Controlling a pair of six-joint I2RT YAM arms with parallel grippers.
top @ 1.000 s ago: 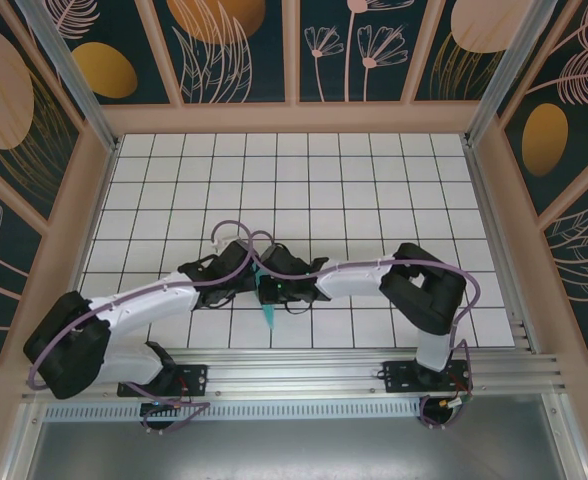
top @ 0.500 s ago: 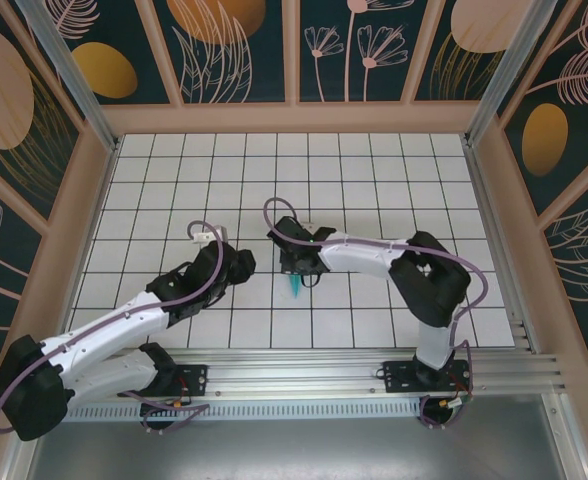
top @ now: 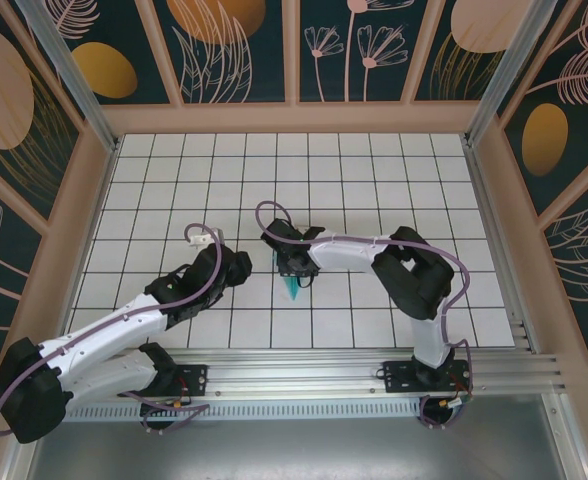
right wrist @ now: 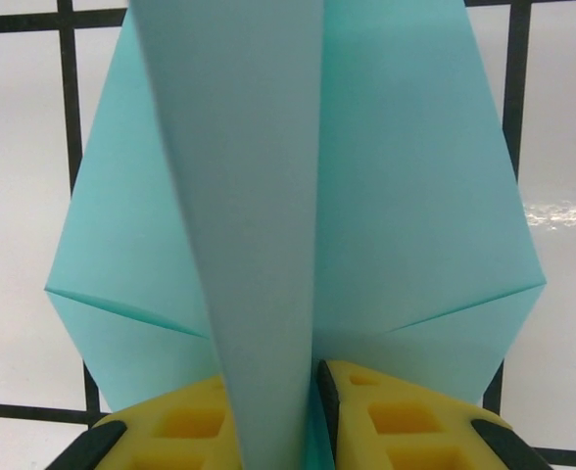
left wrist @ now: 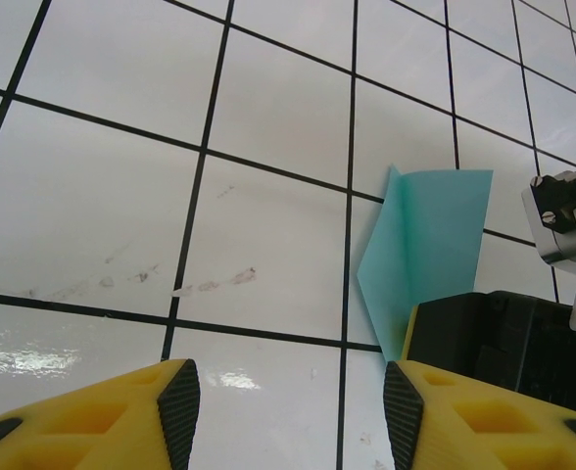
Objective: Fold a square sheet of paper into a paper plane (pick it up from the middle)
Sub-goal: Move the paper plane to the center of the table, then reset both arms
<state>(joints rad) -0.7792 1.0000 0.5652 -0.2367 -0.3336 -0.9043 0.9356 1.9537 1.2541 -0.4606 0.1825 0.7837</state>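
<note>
The paper plane [top: 291,289] is just below the centre of the overhead view. It is a plain light turquoise dart over the white tiled table [top: 374,180], and its narrow tip points toward the bottom of the frame. The right gripper [top: 294,268] is directly over the plane's upper end. In the right wrist view the central ridge [right wrist: 259,196] runs up the middle of the frame from between the yellow fingers [right wrist: 391,421], with a wing spreading to each side. The black pad on the right lies against the ridge. The ridge hides the gap, so I cannot tell whether this claw pinches the paper or merely flanks it. The left gripper [top: 239,267] is left of the plane and apart from it, its claw spread over bare tile.
</note>
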